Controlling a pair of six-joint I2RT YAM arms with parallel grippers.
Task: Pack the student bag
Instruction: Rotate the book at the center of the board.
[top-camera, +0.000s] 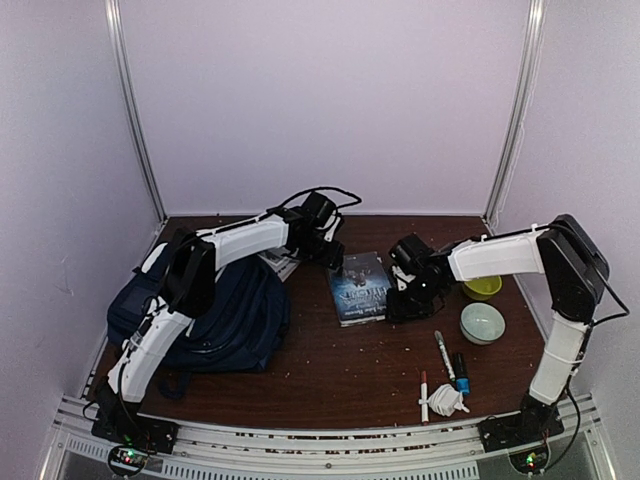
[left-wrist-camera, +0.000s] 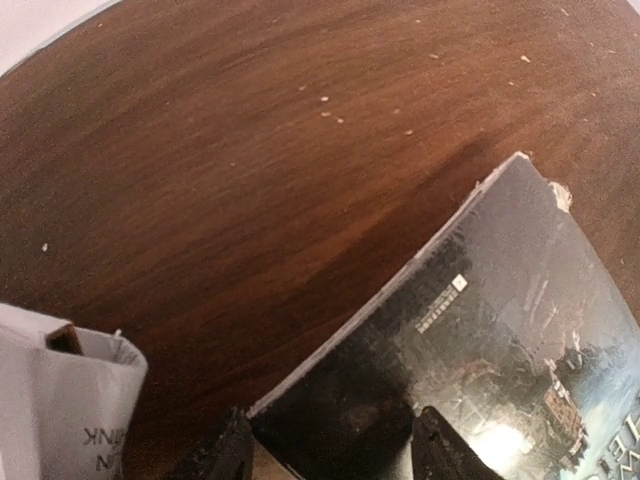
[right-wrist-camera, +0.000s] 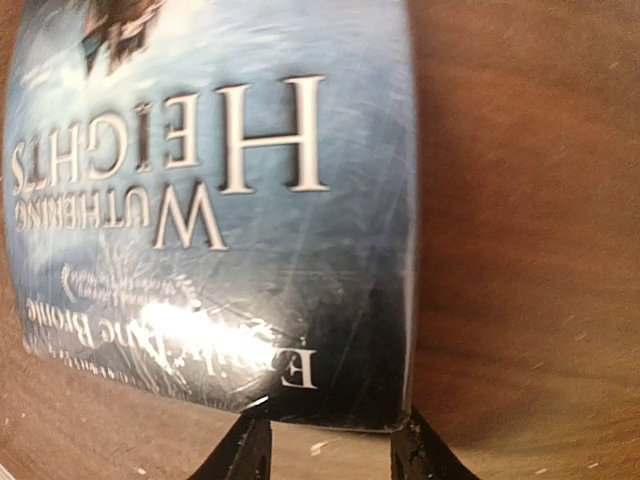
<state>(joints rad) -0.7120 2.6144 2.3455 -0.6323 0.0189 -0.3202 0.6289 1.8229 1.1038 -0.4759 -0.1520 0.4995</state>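
Note:
The student bag lies slumped at the left of the table, navy blue, with the left arm reaching over it. A dark paperback book, "Wuthering Heights", lies flat at the table's middle. My left gripper is at the book's far left corner. In the left wrist view that gripper is open, and the book has its corner between the fingers. My right gripper is at the book's near right corner. In the right wrist view this gripper is also open, its fingertips at the edge of the book.
A white printed carton lies beside the bag, under the left arm. A yellow-green bowl and a pale bowl stand at the right. Markers and a white crumpled thing lie near the front right.

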